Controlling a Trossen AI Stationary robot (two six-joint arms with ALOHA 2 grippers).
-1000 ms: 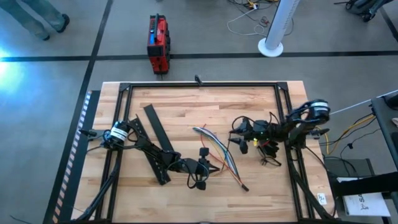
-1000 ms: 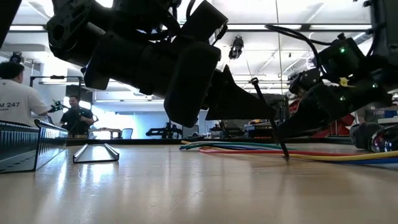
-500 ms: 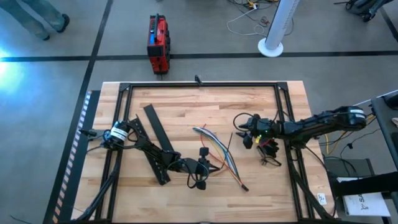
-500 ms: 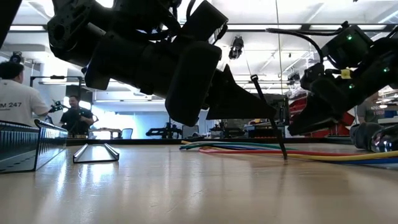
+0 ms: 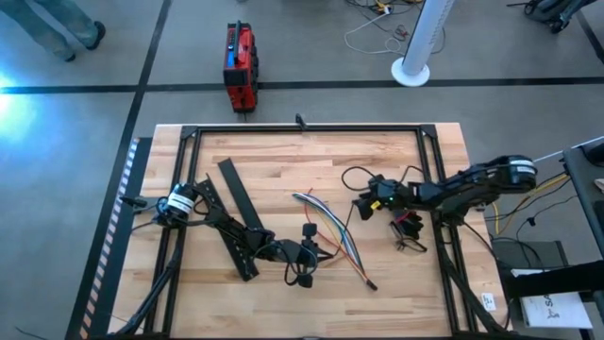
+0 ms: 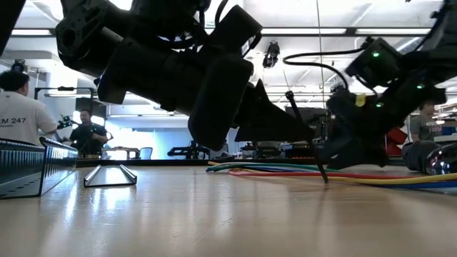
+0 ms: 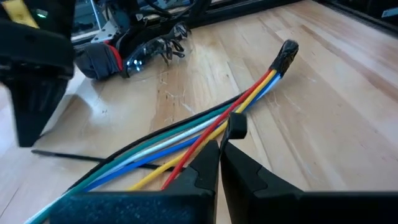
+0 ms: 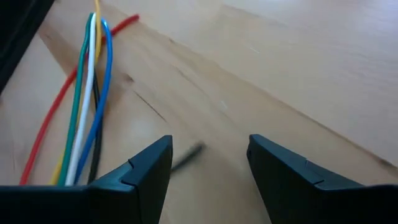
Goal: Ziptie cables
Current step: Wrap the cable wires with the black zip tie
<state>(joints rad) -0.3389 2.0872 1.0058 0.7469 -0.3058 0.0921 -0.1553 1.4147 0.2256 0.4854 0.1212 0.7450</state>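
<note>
1. The wooden table [image 5: 283, 170] is evenly lit from above, with only soft shadows cast.
2. A bluish glare is seen on the floor [image 5: 14, 90] at the high view's left edge.
3. In the low view, ceiling lights [image 6: 43, 8] are blown out and the left arm [image 6: 178, 71] is silhouetted.
4. The cables [image 8: 87, 99] are motion-blurred in the right wrist view.

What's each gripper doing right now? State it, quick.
Left gripper: jaws closed on a black zip tie, over the cables.
Right gripper: jaws open, holding nothing, low over the table beside the cables.
</note>
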